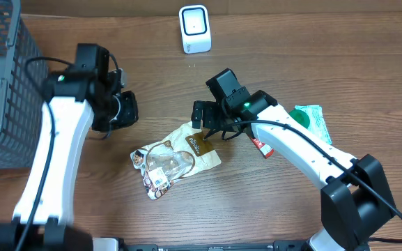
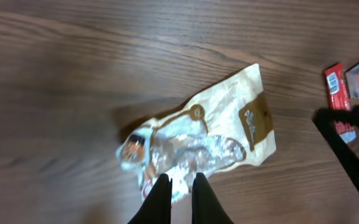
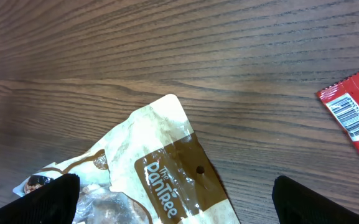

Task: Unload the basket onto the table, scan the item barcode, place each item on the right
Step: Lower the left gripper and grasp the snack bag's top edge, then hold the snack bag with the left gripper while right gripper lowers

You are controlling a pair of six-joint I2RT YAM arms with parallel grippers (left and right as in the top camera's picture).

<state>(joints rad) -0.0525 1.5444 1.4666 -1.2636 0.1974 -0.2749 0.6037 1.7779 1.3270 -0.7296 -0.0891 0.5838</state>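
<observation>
While flat on the table [image 3: 167, 37], snack bag [image 3: 148, 134] with "The PanTree" label [image 3: 176, 180].

A brown wooden table [image 1: 312, 49] fills all three views, its fine dark grain running left to right. Soft, even light falls on it, giving a pale sheen across the top of the left wrist view and only faint shadows

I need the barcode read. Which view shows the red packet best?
Right wrist: the red packet is large, barcode bars sharp. Left wrist shows it small at the edge; overhead, the right arm partly covers it.
</observation>
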